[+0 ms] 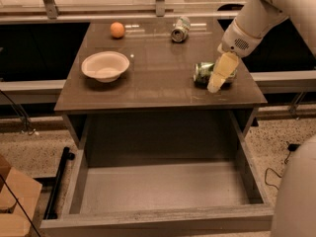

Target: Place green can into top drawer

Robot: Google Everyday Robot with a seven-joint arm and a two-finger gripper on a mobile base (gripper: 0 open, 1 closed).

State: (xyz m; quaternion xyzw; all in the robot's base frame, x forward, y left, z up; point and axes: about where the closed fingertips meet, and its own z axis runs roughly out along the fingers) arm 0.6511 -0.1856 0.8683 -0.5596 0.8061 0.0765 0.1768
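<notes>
The green can [202, 73] lies on its side on the right part of the tabletop [158, 83], near the front edge. My gripper [219, 77] hangs from the white arm [249, 26] at the upper right and is right at the can, covering its right half. The top drawer [158, 218] is pulled wide open below the tabletop; its pale grey floor holds nothing.
A white bowl [105, 65] sits on the left of the tabletop. An orange [117, 29] is at the back left and a silver-grey can [180, 29] lies at the back middle. A cardboard box [12, 204] stands on the floor at lower left.
</notes>
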